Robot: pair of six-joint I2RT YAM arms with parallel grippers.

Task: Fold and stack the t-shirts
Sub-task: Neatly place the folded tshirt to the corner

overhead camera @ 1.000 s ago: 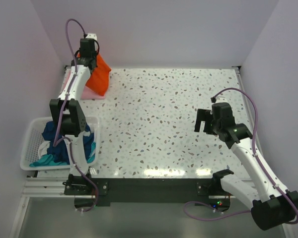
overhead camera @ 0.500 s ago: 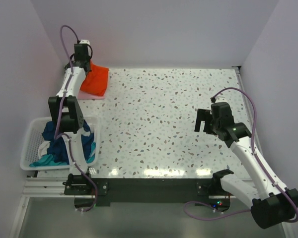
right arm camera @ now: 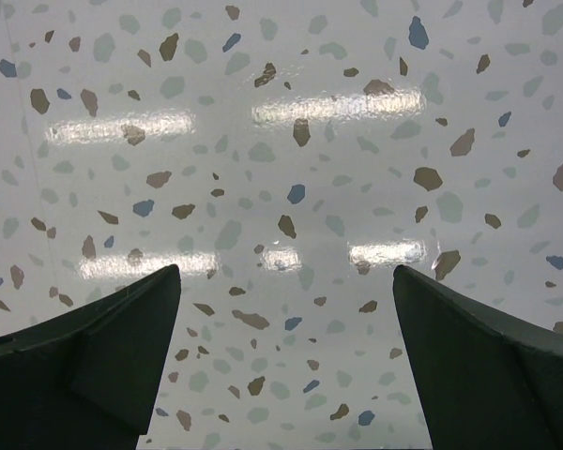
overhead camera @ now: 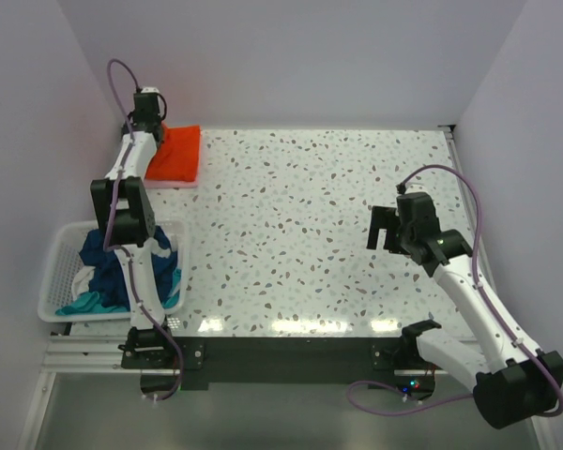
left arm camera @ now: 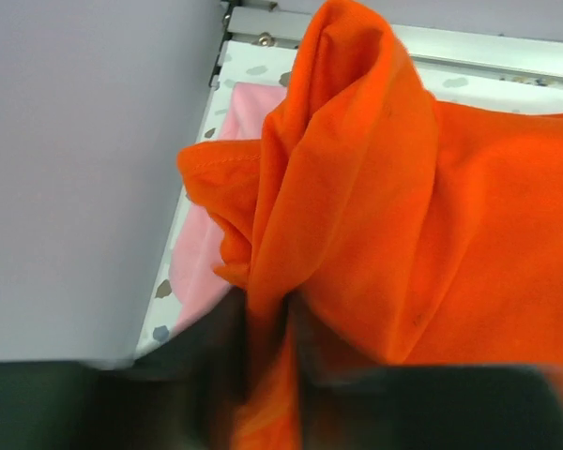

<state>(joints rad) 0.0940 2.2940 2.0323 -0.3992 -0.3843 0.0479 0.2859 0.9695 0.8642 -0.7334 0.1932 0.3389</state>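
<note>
The orange-red t-shirt (overhead camera: 175, 153) lies folded at the far left corner of the table, on top of the pale pink t-shirt (overhead camera: 164, 182), whose edge shows beneath it. My left gripper (overhead camera: 147, 127) is at the shirt's far left edge, opening to let go of a fold of the orange-red t-shirt (left arm camera: 375, 216); the pink one (left arm camera: 206, 234) shows at its left. Dark blue and teal t-shirts (overhead camera: 108, 267) lie heaped in the basket. My right gripper (overhead camera: 387, 232) hangs open and empty above bare table at the right (right arm camera: 286, 281).
A white slatted basket (overhead camera: 58, 272) stands at the near left on the table. Walls close the left, back and right sides. The speckled tabletop (overhead camera: 310, 216) stretches between the two arms.
My left gripper has moved down, to the front and to the left, lowering the orange-red t-shirt from hanging to lying flat on the pink one. The right arm has not moved.
</note>
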